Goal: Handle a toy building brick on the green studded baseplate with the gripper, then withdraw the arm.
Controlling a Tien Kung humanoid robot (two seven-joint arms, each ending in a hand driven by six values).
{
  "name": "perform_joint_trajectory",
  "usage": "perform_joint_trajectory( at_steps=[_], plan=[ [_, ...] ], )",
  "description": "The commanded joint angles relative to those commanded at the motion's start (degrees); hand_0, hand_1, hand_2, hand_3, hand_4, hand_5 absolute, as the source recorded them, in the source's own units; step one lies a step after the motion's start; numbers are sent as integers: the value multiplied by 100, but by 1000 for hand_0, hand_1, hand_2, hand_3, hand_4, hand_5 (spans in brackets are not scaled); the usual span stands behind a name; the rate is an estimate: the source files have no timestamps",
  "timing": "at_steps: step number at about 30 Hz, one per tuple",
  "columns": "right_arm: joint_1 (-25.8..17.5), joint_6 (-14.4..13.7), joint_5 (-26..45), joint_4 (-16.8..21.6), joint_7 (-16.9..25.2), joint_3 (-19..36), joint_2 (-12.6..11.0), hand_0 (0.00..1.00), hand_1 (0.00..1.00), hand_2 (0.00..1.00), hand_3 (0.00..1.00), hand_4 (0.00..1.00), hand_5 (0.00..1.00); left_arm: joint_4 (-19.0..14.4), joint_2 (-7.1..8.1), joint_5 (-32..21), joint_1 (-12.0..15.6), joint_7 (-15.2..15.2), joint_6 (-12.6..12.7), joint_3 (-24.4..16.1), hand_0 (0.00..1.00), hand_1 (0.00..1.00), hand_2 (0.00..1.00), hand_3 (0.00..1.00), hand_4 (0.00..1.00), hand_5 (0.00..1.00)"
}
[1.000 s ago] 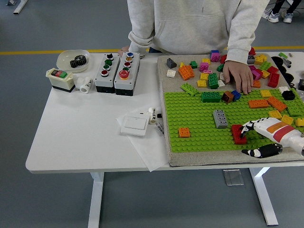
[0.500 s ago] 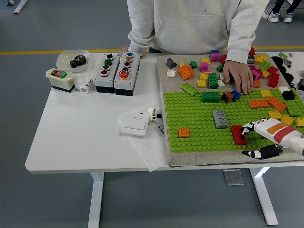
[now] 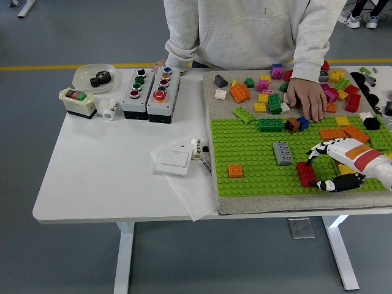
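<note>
The red brick (image 3: 306, 173) sits low on the green studded baseplate (image 3: 251, 162), near the middle of its front edge, slightly skewed; the baseplate lies flat, bearing a grey brick (image 3: 282, 152) and a small orange brick (image 3: 235, 171).

Robot test lab, white table (image 3: 104, 177), industrial button boxes (image 3: 151, 94), taped grey floor (image 3: 73, 37)

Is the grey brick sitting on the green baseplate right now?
Yes, the grey brick stands on the green baseplate, just left of the red brick at the right hand.
</note>
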Motion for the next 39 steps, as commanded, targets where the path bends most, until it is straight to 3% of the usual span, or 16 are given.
perform_joint_trajectory(
  at_steps=[5,6,11,12,24,39],
  plan=[
    [97,-64,338,78,63,-73,-12,735,698,721,635,823,535,1,-2,-6,2,-1,7,-2,728,732,743,599,666,603],
    [126,-84,388,76,81,-98,-11,777,734,756,806,909,468,1,-2,0,2,1,5,-5,728,732,743,599,666,603],
    [551,-145,525,-83,75,-439,27,777,734,756,806,909,468,-2,2,13,4,5,-10,-12,728,732,743,599,666,603],
    [629,-162,504,-130,66,-509,45,808,755,787,857,998,411,-2,4,10,5,5,-11,-11,728,732,742,599,666,605],
    [1514,-346,126,-1103,-94,-1435,600,813,764,794,866,998,393,-13,18,-75,0,5,-12,45,732,732,742,599,667,605],
    [1915,-189,483,-1841,-298,-1708,1245,799,742,770,834,998,416,-28,48,-31,-9,38,-31,37,731,732,742,600,668,607]
  ],
)
